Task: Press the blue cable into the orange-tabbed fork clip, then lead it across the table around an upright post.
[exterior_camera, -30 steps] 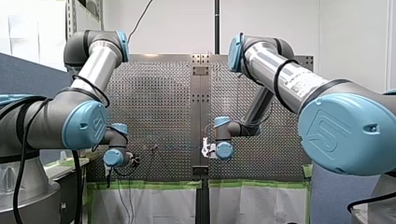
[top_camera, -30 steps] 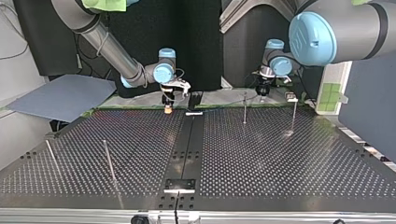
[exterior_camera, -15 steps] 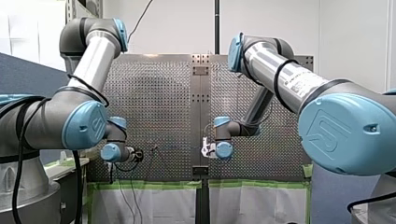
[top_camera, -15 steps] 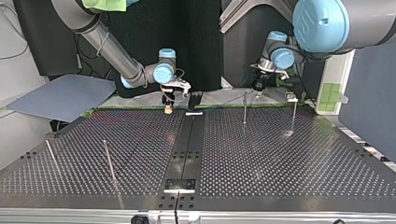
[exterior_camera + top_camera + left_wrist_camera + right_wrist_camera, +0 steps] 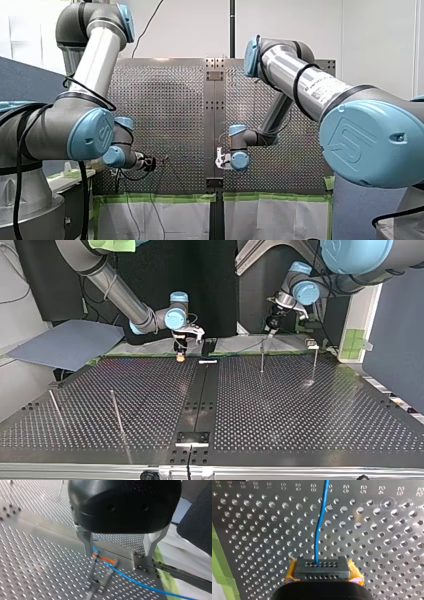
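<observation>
Left jaws gape over blue cable [image 5: 130, 577] crossing orange-tabbed fork clip [image 5: 106, 560].

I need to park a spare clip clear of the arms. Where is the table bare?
In the top view, bare: the table from the two upright posts to the near edge, and between the slanted rods and my right gripper. Crowded: the far edge, with my left gripper, fork clip and blue cable.
</observation>
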### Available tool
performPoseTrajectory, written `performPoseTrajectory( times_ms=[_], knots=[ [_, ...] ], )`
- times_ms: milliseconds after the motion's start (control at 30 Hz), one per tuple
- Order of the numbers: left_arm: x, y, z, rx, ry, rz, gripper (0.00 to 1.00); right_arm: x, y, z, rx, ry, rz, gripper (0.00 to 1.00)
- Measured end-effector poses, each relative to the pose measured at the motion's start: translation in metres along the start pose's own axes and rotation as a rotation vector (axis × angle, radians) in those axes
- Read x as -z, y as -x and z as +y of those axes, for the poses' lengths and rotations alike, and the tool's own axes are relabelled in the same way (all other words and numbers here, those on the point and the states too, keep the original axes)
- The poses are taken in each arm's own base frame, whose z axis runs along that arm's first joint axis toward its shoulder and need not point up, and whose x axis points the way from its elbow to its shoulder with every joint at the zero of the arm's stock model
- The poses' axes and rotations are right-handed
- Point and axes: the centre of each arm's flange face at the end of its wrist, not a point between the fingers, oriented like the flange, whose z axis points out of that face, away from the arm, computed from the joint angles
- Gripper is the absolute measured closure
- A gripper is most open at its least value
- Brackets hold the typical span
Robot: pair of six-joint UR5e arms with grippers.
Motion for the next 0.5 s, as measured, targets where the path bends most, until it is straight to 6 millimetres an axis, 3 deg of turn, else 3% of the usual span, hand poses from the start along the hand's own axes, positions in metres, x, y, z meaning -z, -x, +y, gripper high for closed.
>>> performPoseTrajectory(
  times_ms=[500],
  knots=[
    [-0.0014, 0.0106, -0.0097, 0.012, -0.005, -0.085, 0.00, 0.0010, 0.0005, -0.0013, 0.000, -0.002, -0.003, 0.98]
  ],
)
